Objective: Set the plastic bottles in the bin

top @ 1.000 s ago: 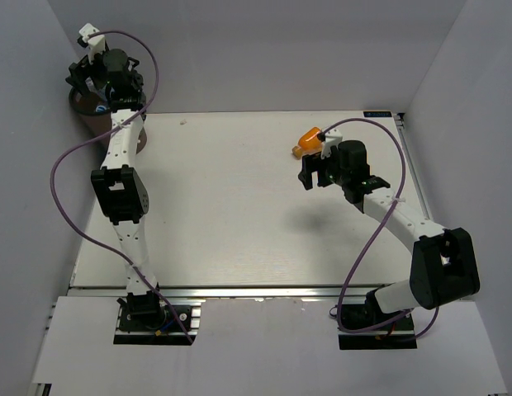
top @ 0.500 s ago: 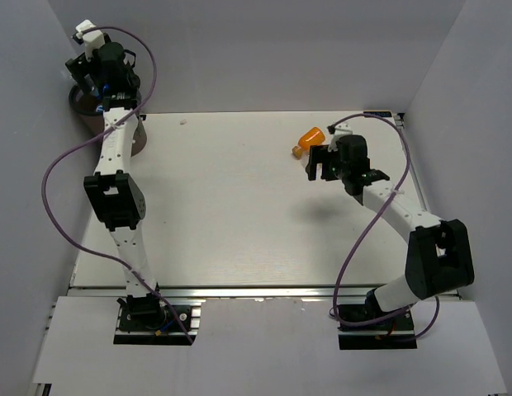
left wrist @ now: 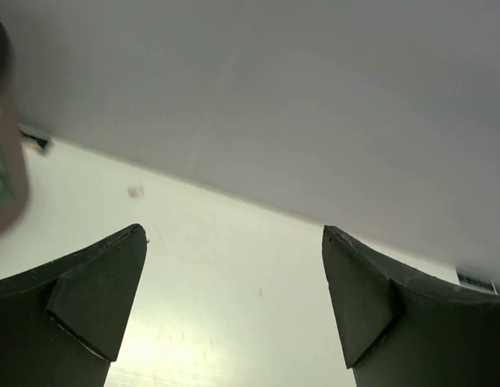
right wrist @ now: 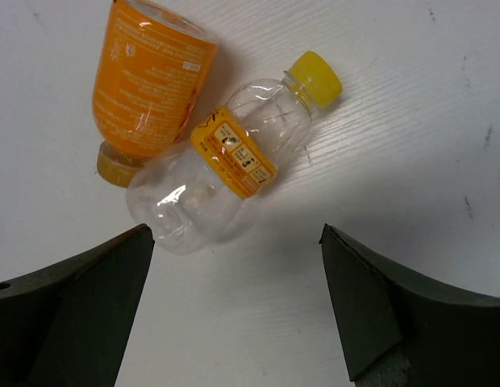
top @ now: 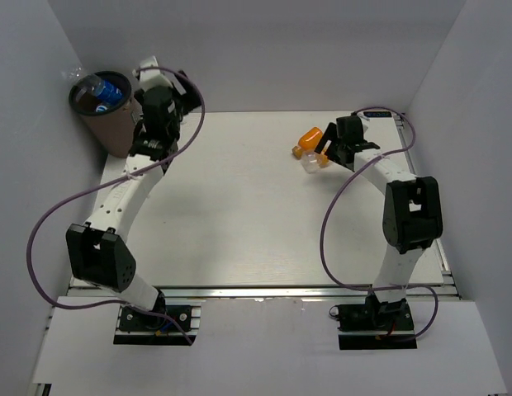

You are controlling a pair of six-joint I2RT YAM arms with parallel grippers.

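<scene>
The orange bottle (right wrist: 149, 72) carries fine white print, too small to read. The clear bottle (right wrist: 222, 173) has a yellow cap (right wrist: 314, 76) and an orange-yellow band label (right wrist: 234, 153) with dark marks, also unreadable. Both lie on their sides at the far right of the table (top: 239, 223), touching — the clear one's body rests against the orange one's capped end. The bin (top: 107, 130) stands by the table's far left corner. A blue-labelled bottle (top: 107, 91) shows inside it, but its writing cannot be made out.

The right arm bends at the elbow and reaches to the far side. The right gripper (right wrist: 235, 234) points down over the clear bottle, its jaws wide apart and holding nothing. The left arm stretches from its elbow toward the far left. The left gripper (left wrist: 234, 232) is just right of the bin, jaws apart and empty, facing the white back wall (left wrist: 274, 97).

The bin is a dark brown cylinder. The bottles are thin glossy plastic — the clear one waisted, the orange one squat. The table is white with a faint grain. The fingers are dark, matte wedges.
</scene>
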